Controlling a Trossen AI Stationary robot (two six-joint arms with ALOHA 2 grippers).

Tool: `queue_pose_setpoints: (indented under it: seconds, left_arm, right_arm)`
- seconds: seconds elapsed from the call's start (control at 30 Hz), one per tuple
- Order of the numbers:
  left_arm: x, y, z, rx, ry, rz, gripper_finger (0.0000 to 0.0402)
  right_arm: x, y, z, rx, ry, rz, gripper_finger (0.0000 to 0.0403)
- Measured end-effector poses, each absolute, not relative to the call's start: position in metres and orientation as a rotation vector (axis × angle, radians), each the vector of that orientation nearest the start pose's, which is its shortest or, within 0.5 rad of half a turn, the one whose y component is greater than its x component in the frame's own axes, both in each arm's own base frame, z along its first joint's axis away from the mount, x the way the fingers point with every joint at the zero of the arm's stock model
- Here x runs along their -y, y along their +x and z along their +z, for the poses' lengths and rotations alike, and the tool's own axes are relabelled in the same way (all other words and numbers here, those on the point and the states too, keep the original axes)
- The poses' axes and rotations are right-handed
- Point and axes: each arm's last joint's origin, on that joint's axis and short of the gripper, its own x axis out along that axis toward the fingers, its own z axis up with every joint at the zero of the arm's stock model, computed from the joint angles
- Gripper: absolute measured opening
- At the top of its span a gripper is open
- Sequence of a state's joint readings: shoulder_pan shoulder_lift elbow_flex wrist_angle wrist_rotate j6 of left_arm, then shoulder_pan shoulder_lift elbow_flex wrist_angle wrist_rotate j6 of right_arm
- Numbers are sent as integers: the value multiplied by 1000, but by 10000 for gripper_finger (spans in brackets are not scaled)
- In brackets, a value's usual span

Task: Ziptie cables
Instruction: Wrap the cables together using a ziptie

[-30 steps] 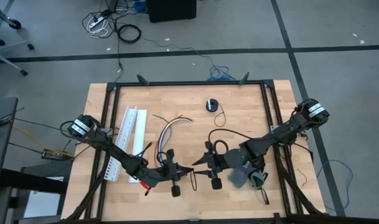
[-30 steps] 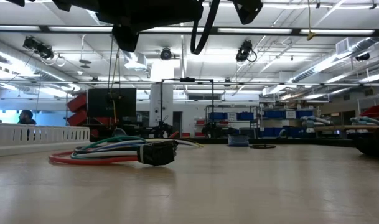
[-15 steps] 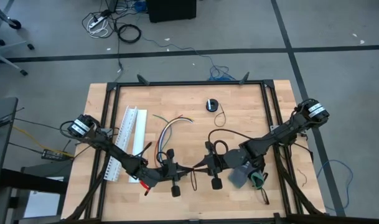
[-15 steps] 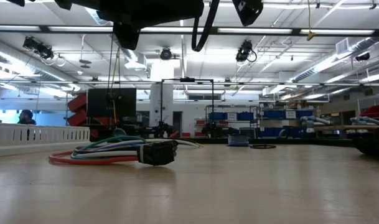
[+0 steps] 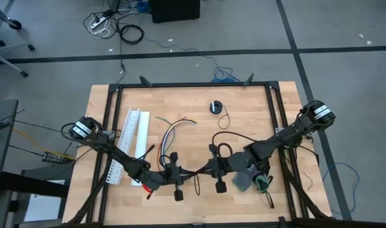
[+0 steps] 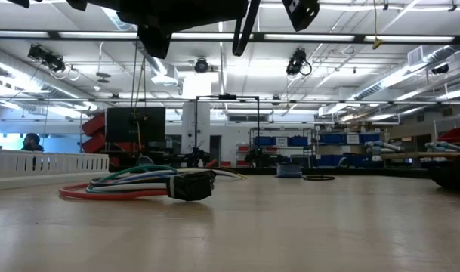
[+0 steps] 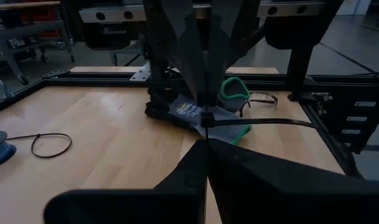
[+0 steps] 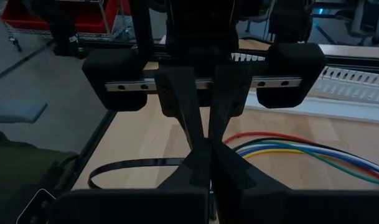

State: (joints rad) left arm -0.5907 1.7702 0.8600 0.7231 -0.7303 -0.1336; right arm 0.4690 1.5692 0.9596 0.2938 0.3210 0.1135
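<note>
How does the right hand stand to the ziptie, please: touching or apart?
Touching. The left wrist view shows the right hand shut on the ziptie, which runs out sideways from its fingertips.

From table height, both dark arms were cut off by the top edge, grippers unseen. The thin black plastic ziptie (image 8: 136,165) ran out of sight behind the right gripper's dark fingers (image 8: 205,165). The coloured wire bundle (image 8: 301,152) ran off at three o'clock, ends unseen.
</note>
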Motion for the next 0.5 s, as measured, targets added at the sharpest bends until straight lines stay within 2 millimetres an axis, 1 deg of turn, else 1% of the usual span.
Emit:
queue_pose_setpoints:
  seconds: [0.1, 0.17, 0.33, 0.5]
  left_arm:
    - [183, 308, 189, -143, 20, 145, 12]
    - [183, 308, 189, -144, 42, 143, 26]
    - [183, 308, 189, -146, 44, 142, 75]
    - [183, 306, 185, -195, 71, 135, 118]
  right_arm:
    - [-148, 312, 246, -304, -3, 128, 0]
    - [-148, 312, 246, -310, -1, 127, 0]
    - [-148, 311, 244, -328, 3, 123, 0]
    - [-148, 311, 244, -329, 3, 125, 0]
